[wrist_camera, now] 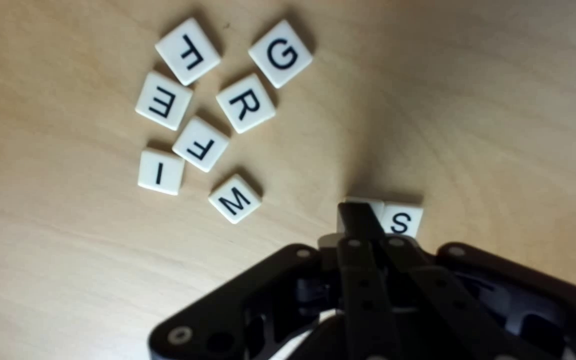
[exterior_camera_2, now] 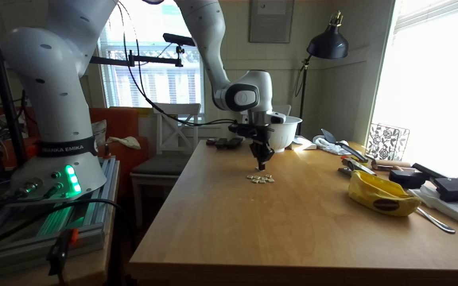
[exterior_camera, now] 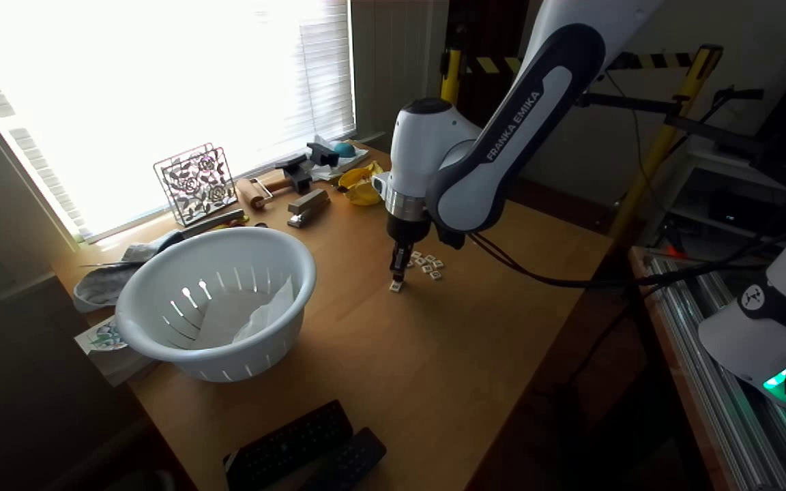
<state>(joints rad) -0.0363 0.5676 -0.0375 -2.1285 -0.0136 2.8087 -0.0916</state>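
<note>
My gripper (wrist_camera: 362, 217) is shut, its dark fingertips together and pointing down with nothing seen between them. They cover most of a white letter tile (wrist_camera: 377, 206), whose letter is hidden. Whether they press on it or hover just above, I cannot tell. Against that tile's right side lies the S tile (wrist_camera: 402, 220). Up and to the left in the wrist view is a loose group of face-up tiles, among them the M tile (wrist_camera: 235, 199), the I tile (wrist_camera: 161, 171), the R tile (wrist_camera: 246, 103) and the G tile (wrist_camera: 280, 54). Both exterior views show the gripper low over the wooden table (exterior_camera: 461, 341).
A white colander (exterior_camera: 215, 300) with papers inside stands on the table, and dark remotes (exterior_camera: 297, 443) lie near its edge. Along the window side are a stapler (exterior_camera: 308, 206), a yellow banana-like pouch (exterior_camera_2: 380, 194), a metal napkin holder (exterior_camera: 196, 184) and a rolled cloth.
</note>
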